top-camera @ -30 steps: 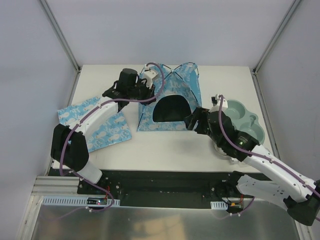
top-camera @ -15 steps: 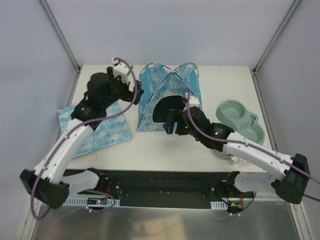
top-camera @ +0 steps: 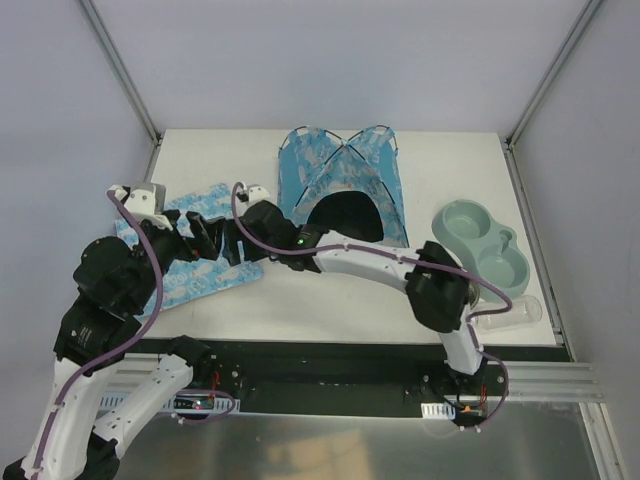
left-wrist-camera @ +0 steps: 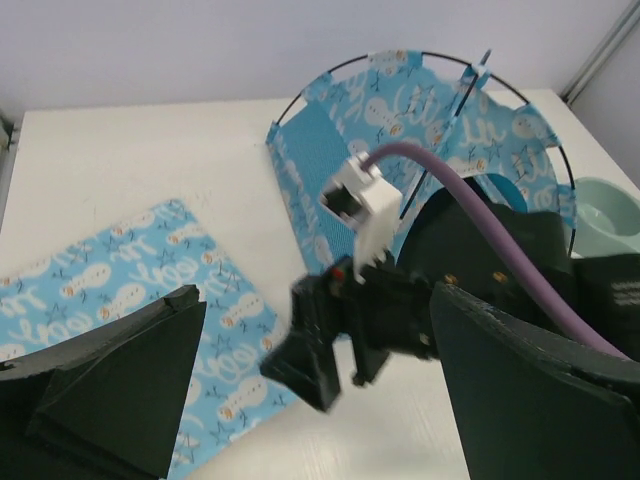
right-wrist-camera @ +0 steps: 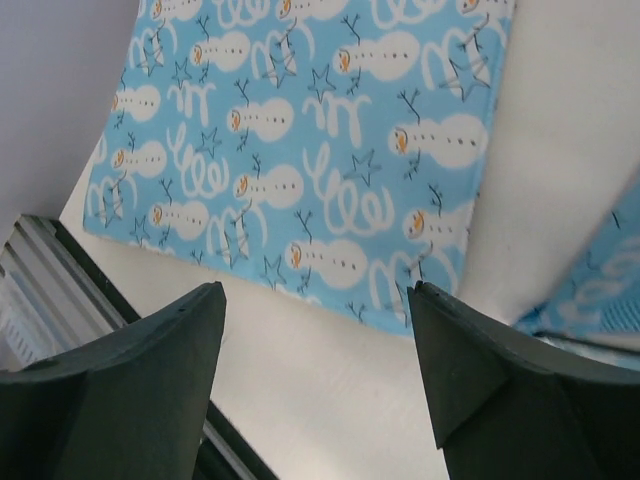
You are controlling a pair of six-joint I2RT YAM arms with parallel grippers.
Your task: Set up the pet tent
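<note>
Both claws have swung left and away from the pet tent (top-camera: 340, 175). The right gripper (right-wrist-camera: 315, 290), which was at the doorway, now hangs over the snowman-print mat (right-wrist-camera: 300, 150). The left gripper (left-wrist-camera: 318, 295) has let go near the tent's left side and drawn back toward the table's (top-camera: 330, 290) near-left corner. Each set of jaws stands wide apart with nothing between them, and the two claws are close together above the mat.

Farther out, the tent stands at the far middle of the table. Its two thin black poles cross at the top and its dark doorway faces the near edge. A green double pet bowl (top-camera: 480, 240) sits near the right edge.

The tent looks light. It is soft cloth stretched over springy poles, so it would probably slide or tip under a push. A pinch at the pole crossing or on a corner hem seems the safest hold.
</note>
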